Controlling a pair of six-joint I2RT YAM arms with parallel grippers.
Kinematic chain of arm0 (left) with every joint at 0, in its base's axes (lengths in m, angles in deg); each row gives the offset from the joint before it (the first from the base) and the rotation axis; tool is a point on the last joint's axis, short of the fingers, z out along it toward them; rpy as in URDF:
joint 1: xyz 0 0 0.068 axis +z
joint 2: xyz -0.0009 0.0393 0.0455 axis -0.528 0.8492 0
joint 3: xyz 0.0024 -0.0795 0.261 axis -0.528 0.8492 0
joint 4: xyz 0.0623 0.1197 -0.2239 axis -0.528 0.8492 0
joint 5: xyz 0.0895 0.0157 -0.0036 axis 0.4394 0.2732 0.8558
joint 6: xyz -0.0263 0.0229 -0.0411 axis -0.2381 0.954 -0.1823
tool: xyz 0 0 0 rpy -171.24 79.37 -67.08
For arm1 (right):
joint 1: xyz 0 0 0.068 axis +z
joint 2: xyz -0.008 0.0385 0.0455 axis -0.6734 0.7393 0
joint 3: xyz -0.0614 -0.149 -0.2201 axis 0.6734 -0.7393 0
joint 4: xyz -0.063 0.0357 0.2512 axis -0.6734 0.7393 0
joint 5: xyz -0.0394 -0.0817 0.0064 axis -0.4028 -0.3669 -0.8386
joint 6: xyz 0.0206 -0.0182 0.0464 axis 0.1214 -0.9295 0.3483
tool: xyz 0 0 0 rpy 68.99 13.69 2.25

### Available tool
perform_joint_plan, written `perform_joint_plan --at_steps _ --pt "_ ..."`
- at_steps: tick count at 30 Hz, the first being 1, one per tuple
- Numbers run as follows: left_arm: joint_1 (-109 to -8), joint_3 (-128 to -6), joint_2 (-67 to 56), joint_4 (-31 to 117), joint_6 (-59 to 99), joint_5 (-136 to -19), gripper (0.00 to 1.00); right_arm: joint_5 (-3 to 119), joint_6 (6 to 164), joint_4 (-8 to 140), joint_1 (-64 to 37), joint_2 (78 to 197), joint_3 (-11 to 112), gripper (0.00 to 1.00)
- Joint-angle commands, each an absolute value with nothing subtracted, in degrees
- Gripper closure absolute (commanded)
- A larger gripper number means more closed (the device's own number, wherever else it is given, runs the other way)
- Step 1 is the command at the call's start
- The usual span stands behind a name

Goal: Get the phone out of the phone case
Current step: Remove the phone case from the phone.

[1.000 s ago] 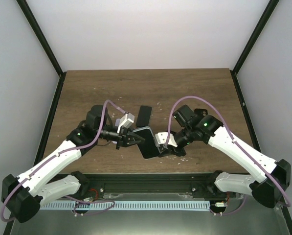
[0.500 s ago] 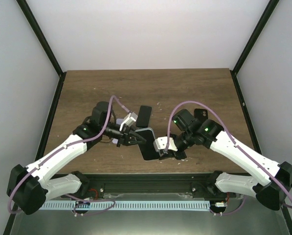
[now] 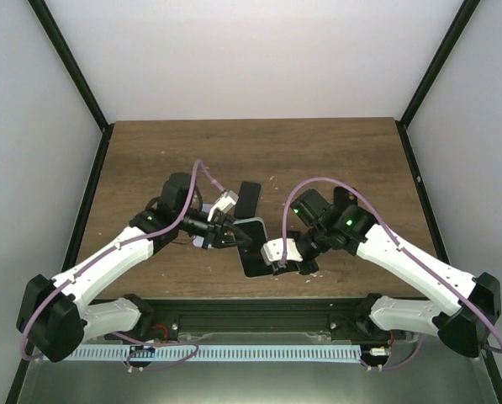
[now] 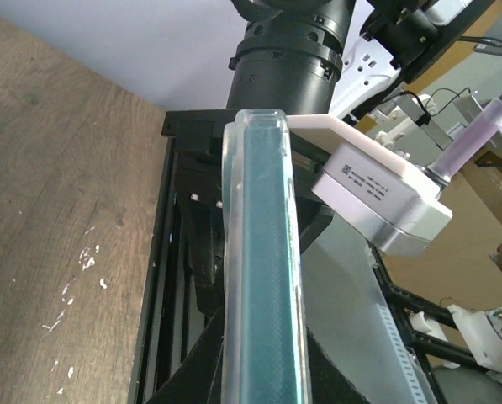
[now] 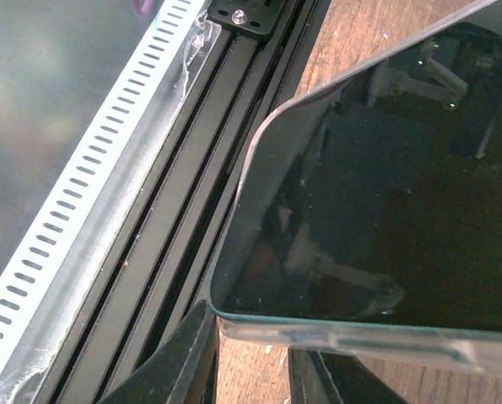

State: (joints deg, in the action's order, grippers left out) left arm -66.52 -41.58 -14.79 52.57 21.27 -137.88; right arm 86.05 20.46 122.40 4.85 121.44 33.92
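Clamping left gripper (image 3: 234,238) on phone case (image 4: 259,252), edge-on, aloft, as anchor. Bracing right gripper (image 3: 282,259) just under lower rim, likely for prying phone (image 5: 385,168), seated in case above fingertips; right gripper part open.

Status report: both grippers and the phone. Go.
Left gripper clamped on cased phone, right gripper part open at its rim. Not yet out. Flat dark object on table behind.
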Motion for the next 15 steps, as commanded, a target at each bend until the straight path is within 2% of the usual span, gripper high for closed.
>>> perform_joint_plan --at_steps 1,7,15 --pt "-66.46 -44.52 -14.18 48.88 16.10 -140.69 1.00 83.57 15.27 114.81 6.75 122.14 36.03 0.76" --pt "-66.45 -44.44 -14.25 48.50 15.77 -141.04 1.00 82.99 17.41 112.71 6.77 122.19 35.83 0.76" --pt "-66.49 -44.10 -14.44 47.52 14.76 -142.04 1.00 77.78 24.60 102.02 6.14 122.65 32.58 0.80"
